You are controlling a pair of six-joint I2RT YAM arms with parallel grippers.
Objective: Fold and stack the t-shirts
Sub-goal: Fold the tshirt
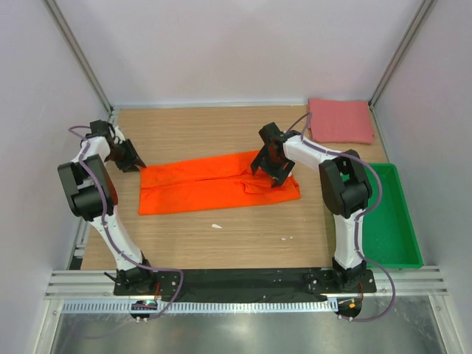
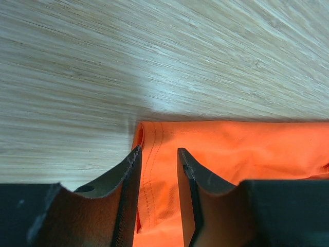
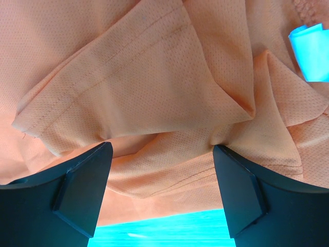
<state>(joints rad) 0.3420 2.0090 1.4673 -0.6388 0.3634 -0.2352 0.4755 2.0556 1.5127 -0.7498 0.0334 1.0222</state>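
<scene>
The orange t-shirt [image 1: 206, 184] lies folded into a long band across the middle of the table. My left gripper [image 1: 138, 166] is at its left end. In the left wrist view the left gripper [image 2: 159, 149] has its jaws part open over the stitched hem corner of the orange t-shirt [image 2: 231, 149], and nothing is gripped yet. My right gripper [image 1: 274, 171] is over the band's right end. In the right wrist view the right gripper [image 3: 162, 146] stands wide open, its fingertips resting on rumpled folds of the orange t-shirt [image 3: 154, 77]. The pink-red t-shirt [image 1: 339, 120] lies folded at the back right corner.
A green tray [image 1: 394, 221] sits along the table's right edge beside the right arm. Two small white scraps [image 1: 217, 226] lie on the wood in front of the orange shirt. White walls with metal posts enclose the table on three sides.
</scene>
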